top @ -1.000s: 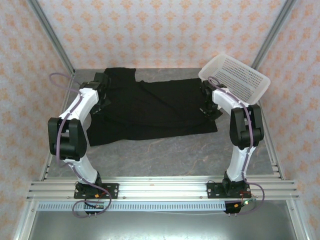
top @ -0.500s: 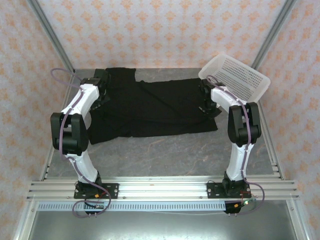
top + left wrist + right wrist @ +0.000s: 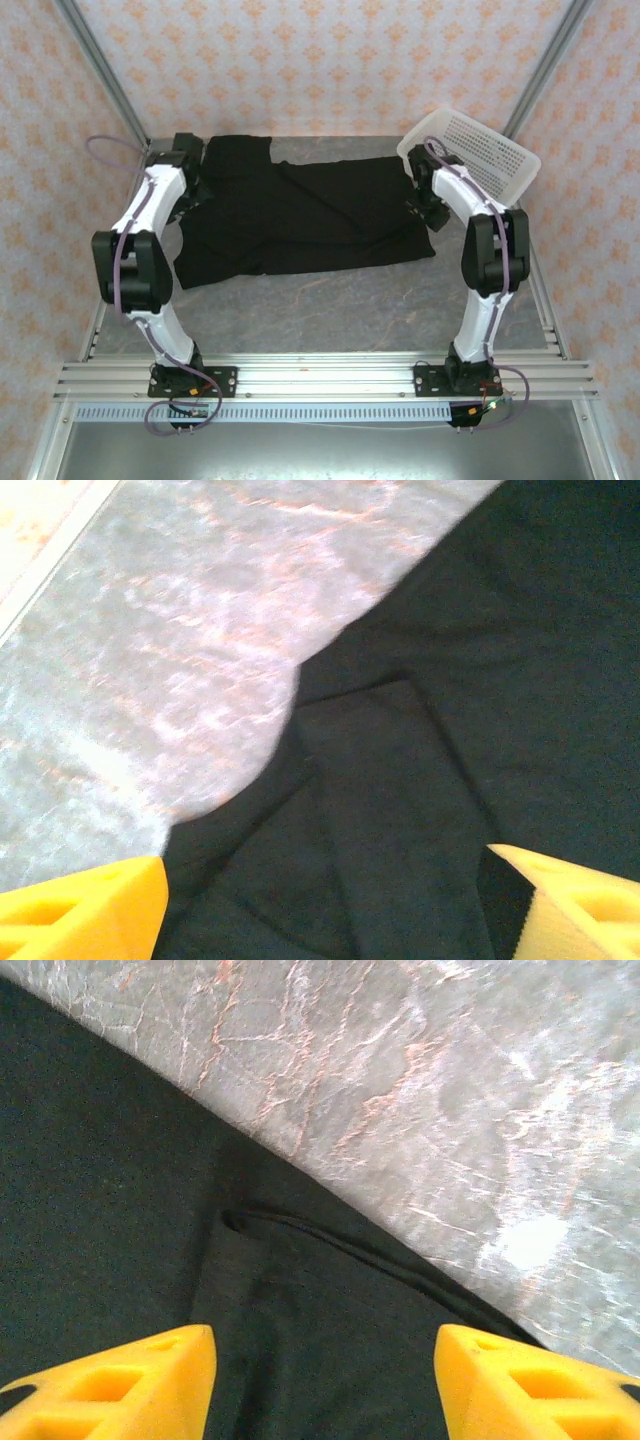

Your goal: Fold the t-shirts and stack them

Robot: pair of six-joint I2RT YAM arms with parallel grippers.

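Observation:
A plain black t-shirt lies spread across the far half of the table, one sleeve reaching toward the back wall. My left gripper hovers at the shirt's left edge. In the left wrist view it stands open, its yellow fingertips wide apart above folded black fabric, holding nothing. My right gripper is at the shirt's right edge, beside the basket. In the right wrist view it is open too, with the shirt's hem lying loose between its fingertips.
A white perforated basket sits tilted in the back right corner, close to the right arm. Grey marbled table surface stretches between the shirt and the arm bases. Metal frame posts rise at both back corners.
Both grippers went from shut to open and let go of the shirt's edges. Both arms reached further back, and the shirt shifted slightly away from the bases.

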